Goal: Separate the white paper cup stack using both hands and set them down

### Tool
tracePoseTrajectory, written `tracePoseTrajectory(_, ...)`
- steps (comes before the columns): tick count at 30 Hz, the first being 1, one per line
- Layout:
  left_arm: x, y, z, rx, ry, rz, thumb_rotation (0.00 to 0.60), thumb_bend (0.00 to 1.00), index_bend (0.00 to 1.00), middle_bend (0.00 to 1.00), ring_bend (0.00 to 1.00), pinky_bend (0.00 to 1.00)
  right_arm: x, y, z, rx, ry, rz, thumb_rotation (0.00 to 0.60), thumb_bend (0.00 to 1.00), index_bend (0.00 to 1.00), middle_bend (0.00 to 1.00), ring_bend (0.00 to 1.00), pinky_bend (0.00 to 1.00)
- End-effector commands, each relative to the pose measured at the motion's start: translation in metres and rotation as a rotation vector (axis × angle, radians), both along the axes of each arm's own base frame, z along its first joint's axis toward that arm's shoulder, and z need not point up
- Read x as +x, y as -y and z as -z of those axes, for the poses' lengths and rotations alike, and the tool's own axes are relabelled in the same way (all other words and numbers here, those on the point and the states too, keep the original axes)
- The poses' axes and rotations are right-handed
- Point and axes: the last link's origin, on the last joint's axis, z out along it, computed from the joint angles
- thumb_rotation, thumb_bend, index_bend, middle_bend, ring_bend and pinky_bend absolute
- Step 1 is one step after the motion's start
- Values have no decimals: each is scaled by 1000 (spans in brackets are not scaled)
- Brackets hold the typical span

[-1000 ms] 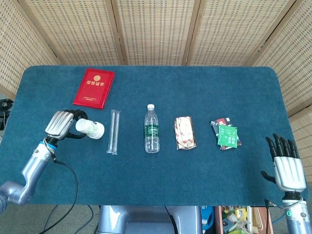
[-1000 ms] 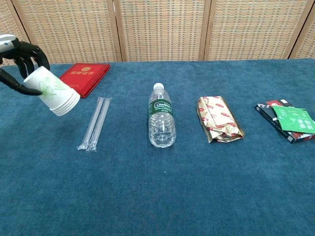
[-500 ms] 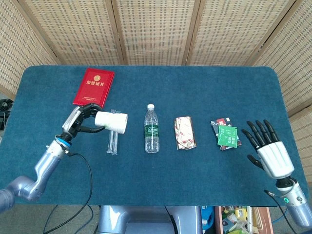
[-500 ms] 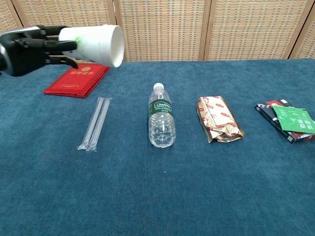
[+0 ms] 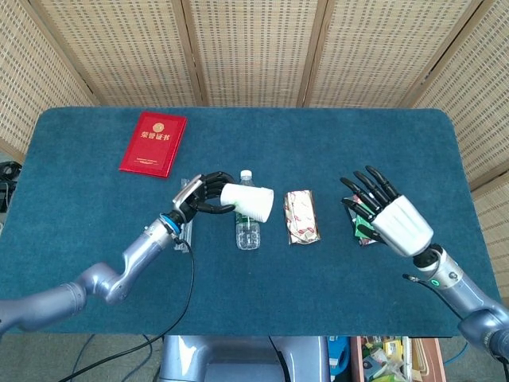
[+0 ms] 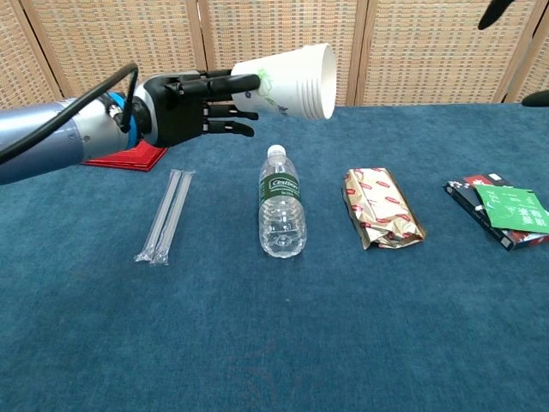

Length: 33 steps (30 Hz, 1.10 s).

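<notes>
My left hand [image 5: 200, 196] grips the cup stack [image 5: 247, 202] sideways above mid-bench, rims toward my empty right hand [image 5: 387, 213], fingers spread wide.

One stack of white paper cups [image 5: 248, 202] sat near the frame's centre, showing about five nested rims in the chest view. There was one water bottle [image 6: 281, 215], one red booklet [image 5: 153, 143], two wrapped straws [image 6: 163, 216], one gold-and-red packet [image 5: 301, 216], and two overlapping small packs [image 6: 502, 210], one of them green.
</notes>
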Motion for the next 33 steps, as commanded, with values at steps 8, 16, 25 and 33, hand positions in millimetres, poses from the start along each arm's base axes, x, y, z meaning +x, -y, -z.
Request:
tracePoseTrajectory(8, 32, -10, 20, -24, -48, 50, 600, 209, 484, 481, 478, 466, 38, 16, 20, 47, -47, -107, 600, 187, 371, 178, 85, 61)
tracePoseTrajectory(16, 46, -11, 23, -42, -78, 78, 600, 208, 484, 481, 478, 466, 45, 20, 26, 49, -44, -122, 600, 232, 393, 192, 86, 64)
tracePoseTrajectory(25, 60, -8, 33, -56, -88, 93, 600, 212, 484, 483, 478, 466, 57, 24, 36, 66, -29, -154, 600, 273, 423, 192, 86, 75)
tracePoseTrajectory(33, 69, -6, 44, -65, -109, 108, 600, 217, 485, 483, 478, 466, 72, 28, 46, 81, -28, -190, 600, 284, 446, 209, 86, 112)
